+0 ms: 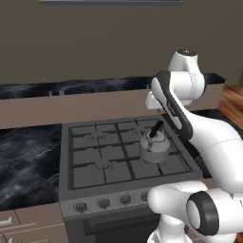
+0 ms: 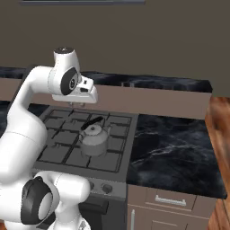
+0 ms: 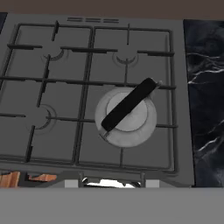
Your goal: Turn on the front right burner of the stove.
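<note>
The grey stove [image 1: 102,163] has dark grid grates and a row of small round knobs [image 1: 103,204] along its front panel. A silver kettle [image 1: 154,147] with a black handle sits on the front right burner; the hand view looks down on the kettle [image 3: 127,116] from above. My gripper [image 2: 78,105] hangs well above the front of the cooktop [image 2: 58,152], pointing down, apart from the kettle [image 2: 94,137] and far from the knobs. Its tips stand wide apart with nothing between them. The rightmost knob [image 2: 106,188] shows beside my arm's base.
Black marble counter lies left of the stove [image 1: 28,156] and right of it [image 2: 175,143]. A brown ledge [image 2: 152,101] runs behind the range. Brown drawers [image 2: 170,200] sit under the right counter, and my own arm links cover the stove's front right corner.
</note>
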Controlling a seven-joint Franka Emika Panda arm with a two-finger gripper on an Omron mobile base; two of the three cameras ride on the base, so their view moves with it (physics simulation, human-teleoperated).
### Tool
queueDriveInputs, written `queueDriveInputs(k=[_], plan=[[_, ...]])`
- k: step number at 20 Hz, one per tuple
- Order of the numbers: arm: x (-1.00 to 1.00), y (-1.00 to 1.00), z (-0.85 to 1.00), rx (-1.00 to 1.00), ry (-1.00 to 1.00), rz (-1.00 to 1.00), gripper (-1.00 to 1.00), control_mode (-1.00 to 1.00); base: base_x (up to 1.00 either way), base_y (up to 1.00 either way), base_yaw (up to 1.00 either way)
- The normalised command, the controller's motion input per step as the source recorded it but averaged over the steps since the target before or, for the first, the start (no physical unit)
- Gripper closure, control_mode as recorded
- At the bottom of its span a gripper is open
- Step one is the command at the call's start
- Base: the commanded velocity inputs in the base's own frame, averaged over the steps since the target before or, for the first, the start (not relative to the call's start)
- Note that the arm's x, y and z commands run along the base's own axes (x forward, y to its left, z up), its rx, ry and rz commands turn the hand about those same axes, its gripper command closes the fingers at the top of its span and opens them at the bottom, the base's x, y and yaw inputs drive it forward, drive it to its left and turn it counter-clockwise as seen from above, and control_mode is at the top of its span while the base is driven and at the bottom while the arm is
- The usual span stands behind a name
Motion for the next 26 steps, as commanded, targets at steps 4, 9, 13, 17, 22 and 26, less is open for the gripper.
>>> queueDriveInputs(k=[4,9,13,17,22,26], plan=[[0.00,0.00,0.00,0.00,0.00,0.00,-1.00,1.00,0.00,0.22,0.00],[0.00,0.00,0.00,0.00,0.00,0.00,-1.00,1.00,-0.07,0.58,0.00],[0.00,0.00,0.00,0.00,0.00,0.00,-1.00,1.00,-0.20,0.46,0.00],[0.00,0.00,0.00,0.00,0.00,0.00,-1.00,1.00,-0.30,0.25,0.00],[0.00,0.00,0.00,0.00,0.00,0.00,-1.00,1.00,-0.64,0.09,0.00],[0.00,0.00,0.00,0.00,0.00,0.00,-1.00,1.00,-0.38,0.34,-0.01]])
